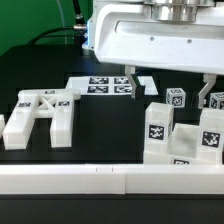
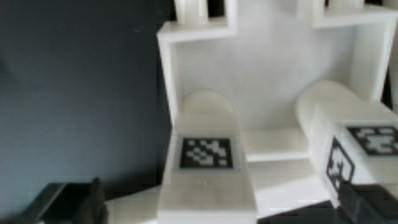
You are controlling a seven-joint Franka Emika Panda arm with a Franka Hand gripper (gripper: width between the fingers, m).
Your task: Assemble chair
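The gripper (image 1: 168, 88) hangs with jaws wide, holding nothing, over the blocks (image 1: 180, 130) at the exterior view's right. They are probably rigid, light and smooth; grip flat parallel faces squarely.

This is a robotics lab test rig: a black tabletop (image 1: 100, 135) carries a fixed marker board (image 1: 100, 87) and white chair parts (image 1: 40, 115) stamped with black-and-white square tags. A white robot arm (image 1: 150, 35) hangs over it before a green backdrop (image 1: 20, 25), with a white rail (image 1: 100, 180) along the tabletop's near edge.
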